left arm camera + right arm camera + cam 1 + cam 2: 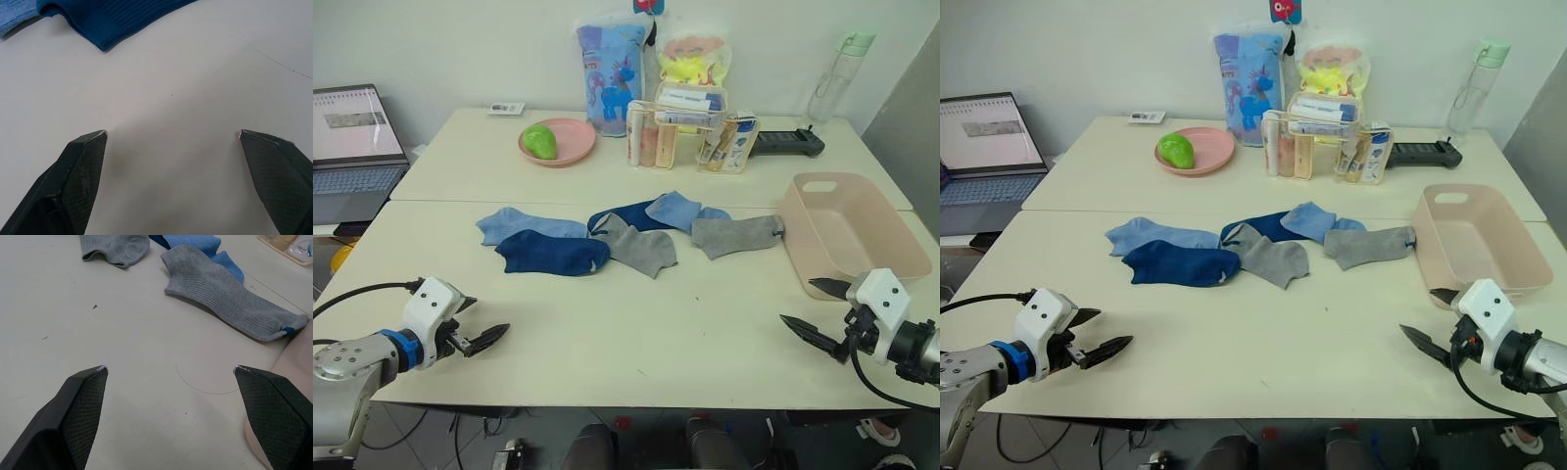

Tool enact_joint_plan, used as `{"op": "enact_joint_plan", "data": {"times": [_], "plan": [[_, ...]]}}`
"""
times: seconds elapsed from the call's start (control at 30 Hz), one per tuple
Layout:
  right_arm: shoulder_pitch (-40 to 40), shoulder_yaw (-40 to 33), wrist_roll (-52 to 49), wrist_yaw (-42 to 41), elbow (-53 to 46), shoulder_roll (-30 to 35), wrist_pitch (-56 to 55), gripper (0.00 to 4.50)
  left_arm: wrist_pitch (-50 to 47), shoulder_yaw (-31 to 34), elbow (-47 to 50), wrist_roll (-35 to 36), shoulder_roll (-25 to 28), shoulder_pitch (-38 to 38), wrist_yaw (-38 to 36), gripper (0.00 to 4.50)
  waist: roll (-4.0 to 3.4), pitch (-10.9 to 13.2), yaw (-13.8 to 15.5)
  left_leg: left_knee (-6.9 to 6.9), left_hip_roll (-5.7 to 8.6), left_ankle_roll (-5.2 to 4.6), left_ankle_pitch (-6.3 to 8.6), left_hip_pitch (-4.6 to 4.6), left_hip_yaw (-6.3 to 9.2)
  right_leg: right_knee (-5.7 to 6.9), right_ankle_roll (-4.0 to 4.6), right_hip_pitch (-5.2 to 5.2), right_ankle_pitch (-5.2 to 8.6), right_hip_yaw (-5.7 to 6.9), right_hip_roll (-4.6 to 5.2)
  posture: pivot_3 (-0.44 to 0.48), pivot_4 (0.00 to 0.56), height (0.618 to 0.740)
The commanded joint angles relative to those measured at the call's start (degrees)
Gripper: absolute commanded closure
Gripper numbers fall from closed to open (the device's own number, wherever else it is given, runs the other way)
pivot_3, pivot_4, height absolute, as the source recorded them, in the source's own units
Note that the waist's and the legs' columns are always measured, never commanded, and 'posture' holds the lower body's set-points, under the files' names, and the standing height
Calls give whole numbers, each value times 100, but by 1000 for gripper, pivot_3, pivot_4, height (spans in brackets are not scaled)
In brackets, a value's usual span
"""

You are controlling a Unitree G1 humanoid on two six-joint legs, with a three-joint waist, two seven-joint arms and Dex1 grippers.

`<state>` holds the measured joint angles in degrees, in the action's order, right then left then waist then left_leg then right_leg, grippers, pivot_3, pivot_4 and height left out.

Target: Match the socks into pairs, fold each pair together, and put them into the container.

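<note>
Left end effector (478, 333): fingers spread wide, nothing held, parked over bare tabletop (636, 323) near the front edge.
Right end effector (822, 313): also spread wide and empty, just in front of the pink tub (850, 231).
Socks (631, 235): all six are strung across mid-tabletop, some overlapping, well apart from both end effectors.
Tub: nothing seen inside; one grey sock (736, 235) lies just beside it.
Behind: plate (558, 142), organiser (690, 132), bottle (837, 78), laptop (352, 147).
</note>
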<state>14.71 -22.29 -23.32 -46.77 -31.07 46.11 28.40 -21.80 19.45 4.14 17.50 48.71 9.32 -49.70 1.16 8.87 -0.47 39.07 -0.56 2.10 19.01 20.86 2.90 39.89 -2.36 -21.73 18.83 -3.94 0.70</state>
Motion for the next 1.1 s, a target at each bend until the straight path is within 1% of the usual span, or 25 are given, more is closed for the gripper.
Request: {"op": "enact_joint_plan", "data": {"times": [0.03, 0.27, 0.4, 0.43, 0.6, 0.77, 0.93, 1.1], "plan": [[-23, -121, -39, 82, -174, 29, 50, 61, 255, 138, 66, 84, -5, -5, -131, 0, 0, 0, 0, 0, 0, 0, 0, 0, 0, 0, 0, 0, 0, 0, 0, 0, 150, 703], [179, -158, -8, 128, -249, -152, -167, 61, 745, 252, -160, 164, -167, 26, -293, 0, 0, 0, 0, 0, 0, 0, 0, 0, 0, 0, 0, 0, 0, 1, 0, 0, 150, 703], [320, -247, -196, 170, -379, -339, -147, 61, 880, 322, -232, 230, -182, 136, -448, 0, -1, 0, -5, 0, 0, 0, 0, 0, 0, 0, 0, 0, 0, 0, 0, 0, 150, 703], [377, -274, -267, 141, -434, -359, -108, 61, 861, 395, -227, 345, -232, 132, -469, 0, -1, 0, -4, 0, 0, 0, 0, -1, -1, 0, 0, 0, 0, 0, 0, 0, 150, 703], [575, -201, -228, 68, -590, -298, -123, 61, 924, 492, -253, 433, -202, 127, -555, 0, 4, -3, -1, 0, 0, 0, 0, -1, 3, 0, 0, 2, 0, 3, 1, 0, 150, 703], [501, -122, -219, 144, -579, -361, -147, 61, 856, 332, -247, 388, -209, -193, -496, 0, 4, -3, -2, 1, 1, 1, -1, -1, 2, 1, 0, 2, 0, 9, 1, 0, 150, 703], [621, -88, -181, 149, -606, -442, -253, 61, 822, 196, -225, 337, -266, -286, -499, 0, 4, -3, -1, 1, 1, 1, -1, 0, 2, -1, 0, 2, 0, 15, 1, 0, 150, 703], [883, -94, -125, 73, -504, -586, -569, 61, 679, 42, -179, 448, -141, -339, -770, 0, 4, -3, -2, 1, 1, 1, -1, -1, 4, 1, 0, 3, 0, 14, 1, 0, 150, 703]]}}
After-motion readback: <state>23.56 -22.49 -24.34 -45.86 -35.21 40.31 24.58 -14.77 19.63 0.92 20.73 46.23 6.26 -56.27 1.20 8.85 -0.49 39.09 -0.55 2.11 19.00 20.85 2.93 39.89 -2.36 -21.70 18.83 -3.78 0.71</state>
